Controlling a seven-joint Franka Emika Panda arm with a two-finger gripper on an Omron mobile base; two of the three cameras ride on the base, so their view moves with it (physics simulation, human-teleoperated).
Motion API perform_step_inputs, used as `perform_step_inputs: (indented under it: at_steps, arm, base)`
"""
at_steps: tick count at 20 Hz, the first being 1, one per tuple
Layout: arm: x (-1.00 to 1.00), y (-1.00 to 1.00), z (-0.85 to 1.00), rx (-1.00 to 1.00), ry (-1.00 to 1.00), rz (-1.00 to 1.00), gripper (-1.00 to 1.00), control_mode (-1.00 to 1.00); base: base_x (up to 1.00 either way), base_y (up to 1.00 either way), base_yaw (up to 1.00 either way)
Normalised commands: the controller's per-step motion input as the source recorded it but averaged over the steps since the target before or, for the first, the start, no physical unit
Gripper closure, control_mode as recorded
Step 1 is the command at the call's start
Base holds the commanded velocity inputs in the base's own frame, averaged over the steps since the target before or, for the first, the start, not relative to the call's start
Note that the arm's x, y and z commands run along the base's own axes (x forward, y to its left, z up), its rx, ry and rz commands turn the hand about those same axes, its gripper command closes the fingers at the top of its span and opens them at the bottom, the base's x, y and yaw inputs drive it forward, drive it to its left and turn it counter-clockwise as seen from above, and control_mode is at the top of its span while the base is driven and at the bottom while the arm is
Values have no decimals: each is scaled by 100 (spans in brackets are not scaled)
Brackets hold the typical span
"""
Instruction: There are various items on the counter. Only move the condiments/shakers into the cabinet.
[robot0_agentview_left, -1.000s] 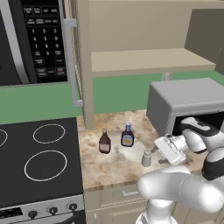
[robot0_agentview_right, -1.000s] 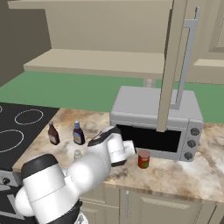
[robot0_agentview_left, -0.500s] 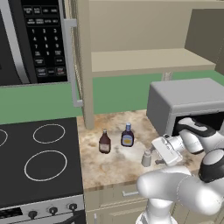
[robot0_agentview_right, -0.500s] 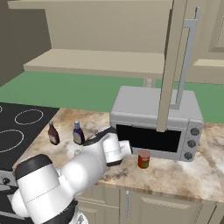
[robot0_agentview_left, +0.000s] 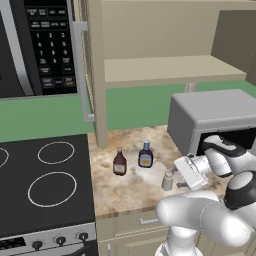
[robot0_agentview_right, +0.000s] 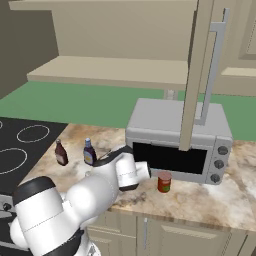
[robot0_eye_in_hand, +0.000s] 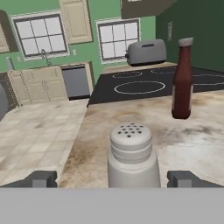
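Note:
The short grey-white shaker (robot0_eye_in_hand: 133, 155) stands on the speckled counter (robot0_agentview_left: 131, 192), right between my gripper's (robot0_eye_in_hand: 113, 179) fingertips (robot0_eye_in_hand: 41, 178). The gripper is open, one tip on each side, apart from the shaker. From the left base view the gripper (robot0_agentview_left: 176, 183) sits level with the shaker (robot0_agentview_left: 167, 181), just right of it. The slim brown-red bottle (robot0_agentview_left: 119, 162) and the dark bottle with blue cap (robot0_agentview_left: 145, 155) stand upright further back. The cabinet's tan shelf (robot0_agentview_left: 170, 70) lies above them.
The grey microwave (robot0_agentview_right: 175, 135) stands on the counter to the right, with a small red can (robot0_agentview_right: 164, 182) in front of it. An open cabinet door (robot0_agentview_right: 200, 75) hangs over the microwave. The black stovetop (robot0_agentview_left: 45, 185) borders the counter on the left.
My hand has sunk slightly and edged toward the shaker. The bottles, shaker and can have stayed put.

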Motion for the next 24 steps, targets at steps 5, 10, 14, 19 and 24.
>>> perform_step_inputs:
  at_steps: [5, 10, 14, 19, 24]
  arm:
    - [13, 0, 0, 0, 0, -3, -100, -100]
    - [5, 0, 0, 0, 0, -2, -100, -100]
    - [0, 0, -2, 0, 0, 0, -100, -100]
    - [0, 7, -7, 0, 0, 0, -100, -100]
    - [0, 26, 0, 0, 0, 0, -100, -100]
  base:
    - [0, 0, 0]
    - [0, 0, 0]
    - [0, 0, 0]
    - [0, 0, 0]
    - [0, 0, 0]
